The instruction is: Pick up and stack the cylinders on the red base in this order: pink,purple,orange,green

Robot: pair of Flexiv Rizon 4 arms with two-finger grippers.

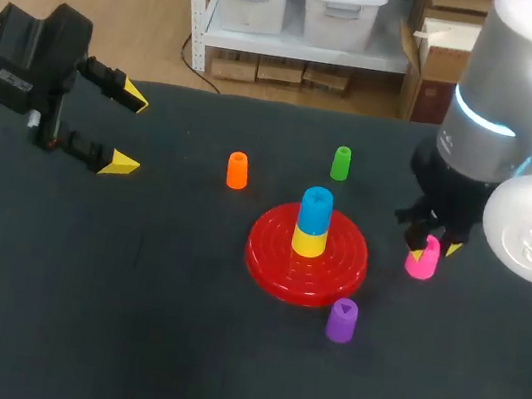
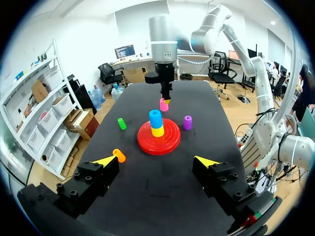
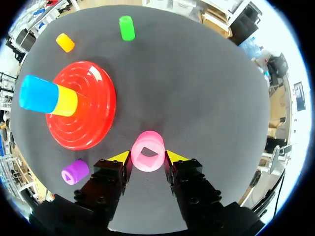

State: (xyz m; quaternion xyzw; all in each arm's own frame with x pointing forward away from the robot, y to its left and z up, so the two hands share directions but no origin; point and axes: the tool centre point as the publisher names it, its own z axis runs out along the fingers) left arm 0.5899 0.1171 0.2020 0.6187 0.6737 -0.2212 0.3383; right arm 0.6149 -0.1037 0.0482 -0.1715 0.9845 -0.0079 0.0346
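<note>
Pink plastic cylinder (image 1: 422, 258) (image 3: 147, 151) is held upright above the dark bench (image 1: 125, 319), long axis vertical, just right of the red ribbed round base (image 1: 273, 251) (image 3: 83, 123) and not touching it. Its open top faces up, and the right wrist view shows a squarish socket in it. The right gripper (image 1: 431, 246) (image 3: 147, 157) comes straight down over it, one yellow-tipped finger pressed to each side, pinching the pink cylinder. The cylinder's foot is off the bench. In the head view the gripper covers the pink cylinder's upper part, so only the lower body shows.

On the base's middle a yellow cylinder (image 1: 309, 241) carries a blue cylinder (image 1: 316, 210); the stack is upright and hides whatever it sits on.

The purple cylinder (image 1: 341, 320) stands upright near and right of the base, close to its rim. The orange cylinder (image 1: 237, 170) stands upright left and far of the base. The green cylinder (image 1: 341, 163) stands upright at the far side, apart from the base.

The left gripper (image 1: 127, 131) (image 2: 156, 160) is at the far left above the bench, fingers spread wide and holding nothing. Its arm is cut off at the head view's edge.
</note>
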